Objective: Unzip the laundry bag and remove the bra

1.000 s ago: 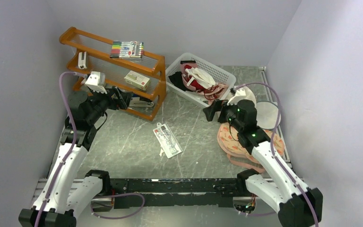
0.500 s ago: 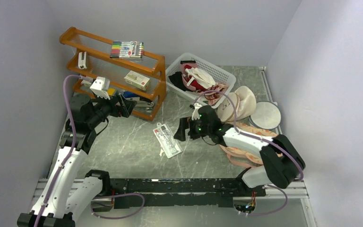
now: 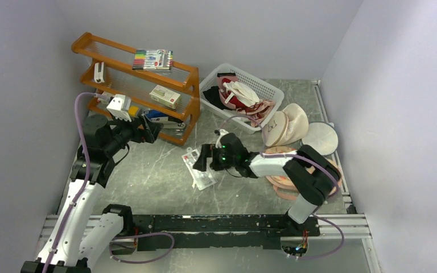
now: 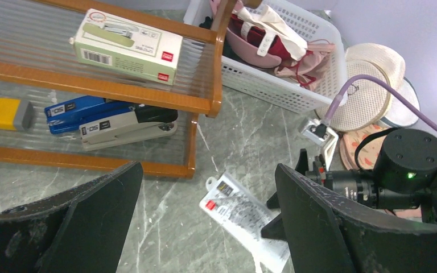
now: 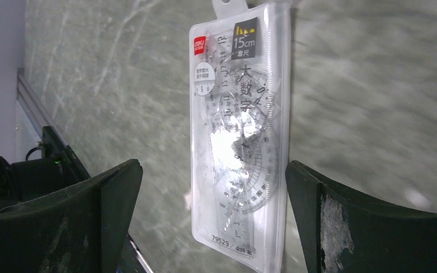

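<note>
- The laundry bag (image 3: 289,125) was seen at the far right of the table, between a white basket (image 3: 268,90) and a grey disc (image 3: 321,138).
- It was judged light, soft and floppy — mesh that could sag or snag. The beige zip rim was judged the firmest place to be held; the zip pull could not be made out.
- The right gripper (image 5: 213,173) was spread wide and empty over a ruler packet (image 5: 242,131) — well apart from the bag.
- The left gripper (image 4: 205,176) was also spread, holding nothing, near a wooden shelf (image 4: 205,102).

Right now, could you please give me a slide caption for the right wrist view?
Open right gripper hovers over a packaged ruler set on the marbled table.
</note>
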